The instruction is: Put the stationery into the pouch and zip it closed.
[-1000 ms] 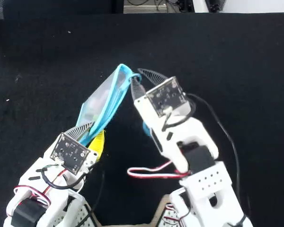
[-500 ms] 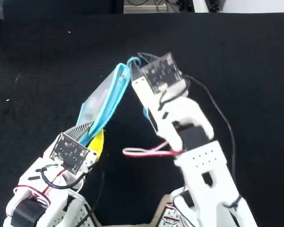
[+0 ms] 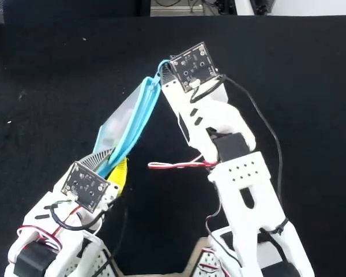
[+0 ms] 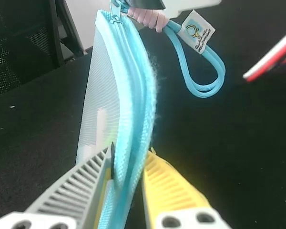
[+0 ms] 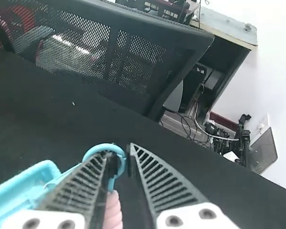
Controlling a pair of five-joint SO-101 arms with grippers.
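Left gripper (image 4: 126, 162) is clamping the pouch (image 4: 109, 95) edge between its jaws. Right gripper (image 5: 120, 162) is pinching the zipper strap (image 4: 203, 90), jaws nearly closed.

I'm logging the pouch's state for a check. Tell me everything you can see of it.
The pouch is a flat, slim case with translucent mesh-like sides and light blue edging and zip. It is held off the table, zip edge up, between the arms: the left gripper has its jaws clamped on the near end, the right gripper is shut on the pink-wrapped zip pull at the far end. The zip looks closed. A blue loop strap with a white tag dangles there.
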